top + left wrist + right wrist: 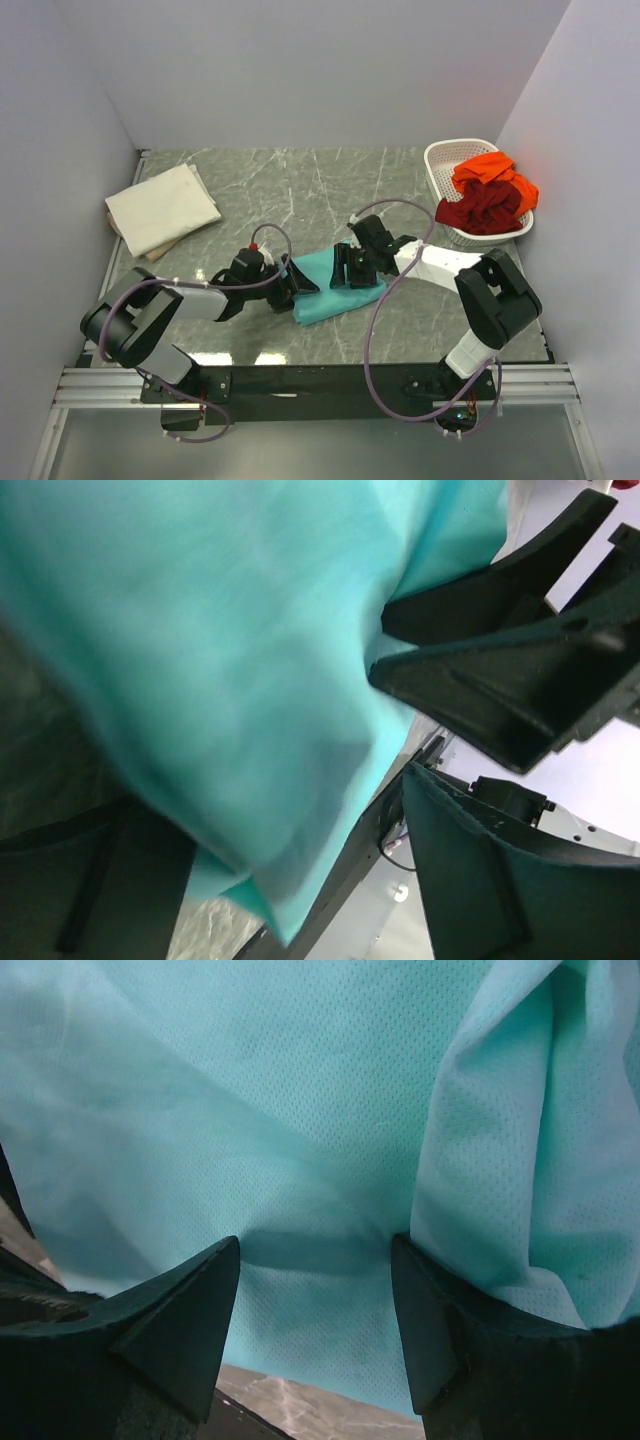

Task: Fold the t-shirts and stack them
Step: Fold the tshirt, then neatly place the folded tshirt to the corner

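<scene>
Basket, cream shirt overhead only; wrists show teal shirt.

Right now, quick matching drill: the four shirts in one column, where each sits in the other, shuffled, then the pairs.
1 teal t-shirt
2 cream t-shirt
3 orange t-shirt
4 dark red t-shirt

A basket, top of the heap
B table centre
C basket, lower layer
D folded, far left

Pairs: 1-B; 2-D; 3-A; 4-C

Teal t-shirt lies folded centrally (cream t-shirt folded, far left).
</scene>
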